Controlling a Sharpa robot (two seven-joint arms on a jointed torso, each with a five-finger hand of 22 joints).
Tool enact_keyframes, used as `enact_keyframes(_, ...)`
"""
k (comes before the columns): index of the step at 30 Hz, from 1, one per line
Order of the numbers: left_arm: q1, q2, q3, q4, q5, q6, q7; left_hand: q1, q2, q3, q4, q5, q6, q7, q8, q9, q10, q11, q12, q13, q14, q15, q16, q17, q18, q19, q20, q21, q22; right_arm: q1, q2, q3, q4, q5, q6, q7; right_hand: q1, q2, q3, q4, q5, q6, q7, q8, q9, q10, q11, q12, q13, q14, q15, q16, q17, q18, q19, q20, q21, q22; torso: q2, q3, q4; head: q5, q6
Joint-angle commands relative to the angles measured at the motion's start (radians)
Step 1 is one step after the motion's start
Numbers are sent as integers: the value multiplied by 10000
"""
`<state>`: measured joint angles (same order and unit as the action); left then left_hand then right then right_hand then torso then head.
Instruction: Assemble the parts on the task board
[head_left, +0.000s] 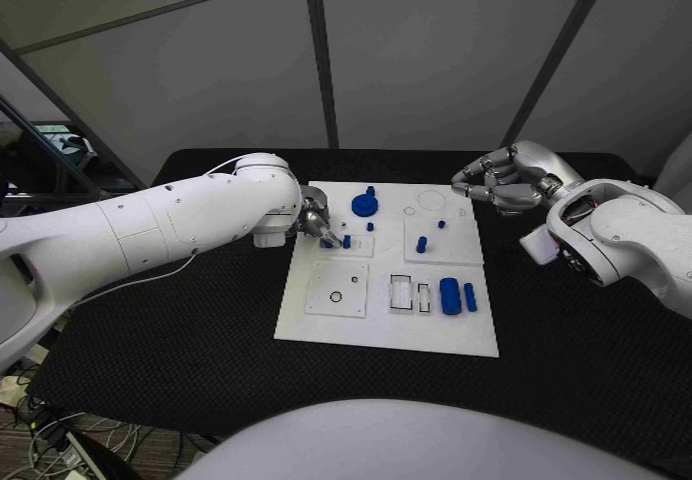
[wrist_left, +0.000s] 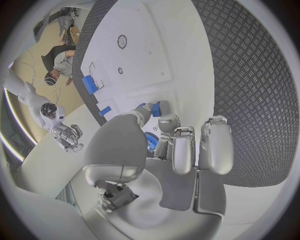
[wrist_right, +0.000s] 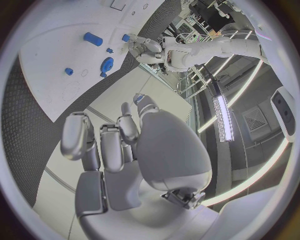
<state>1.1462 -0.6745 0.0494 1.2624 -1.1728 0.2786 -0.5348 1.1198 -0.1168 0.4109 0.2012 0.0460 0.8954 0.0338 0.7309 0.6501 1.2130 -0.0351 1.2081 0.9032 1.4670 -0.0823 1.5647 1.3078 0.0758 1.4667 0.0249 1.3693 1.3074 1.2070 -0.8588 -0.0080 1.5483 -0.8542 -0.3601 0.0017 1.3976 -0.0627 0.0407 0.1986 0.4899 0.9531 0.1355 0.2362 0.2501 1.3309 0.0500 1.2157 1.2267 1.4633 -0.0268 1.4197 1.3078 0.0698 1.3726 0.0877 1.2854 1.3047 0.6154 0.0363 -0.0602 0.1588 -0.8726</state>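
White rectangular task board (head_left: 387, 335) lies at the centre of the black table (head_left: 173, 330), carrying small blue parts. Left hand (head_left: 315, 222), at the board's upper-left corner, pinches a small blue peg (wrist_left: 155, 108) between its fingertips. Right hand (head_left: 500, 180), upper right of the frame, hovers off the board with fingers curled in, holding nothing.

Two glossy white, rounded arms end in a silver left hand (head_left: 315, 222) and right hand (head_left: 498, 180).
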Motion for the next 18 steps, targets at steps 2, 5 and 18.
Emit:
enact_keyframes(2, -2, 2, -9, -38, 63, 83, -1, -91, -5, -102, 13, 9, 102, 2, -63, 17, 28, 33, 21, -6, 1038, -54, 61, 2630, -319, 417, -52, 35, 1473, 16, 0, 5, 25, 25, 12, 34, 13, 92, 47, 31, 8, -77, -25, 43, 15, 51, -26, 20, -14, 411, 54, 12, 817, 72, 90, -5, 1, -13, -4, -5, 2, 6, 0)
enact_keyframes(5, -2, 3, -9, -63, 64, 31, -7, -120, 9, -202, 43, 9, 112, 0, -73, 20, 23, 30, 14, -14, 1038, -59, 61, 2630, -319, 418, -58, 31, 1473, 16, 1, 5, 25, 25, 8, 35, 13, 92, 47, 31, 8, -77, -25, 43, 15, 51, -26, 20, -14, 411, 54, 12, 817, 72, 90, -5, 1, -13, -4, -7, 3, 5, 0)
enact_keyframes(18, -3, -61, -2, -67, 63, -348, 8, -608, -118, -1008, 418, 8, 141, 28, -132, 37, 18, 54, 12, -16, 1038, -47, 61, 2630, -324, 432, -60, 32, 1489, 16, 7, 5, 15, 25, 0, 54, 11, 92, 48, 34, 8, -82, -24, 42, 17, 45, -25, 11, -22, 407, 54, 3, 807, 74, 86, -5, -8, -20, -1, -11, 2, -14, 0)
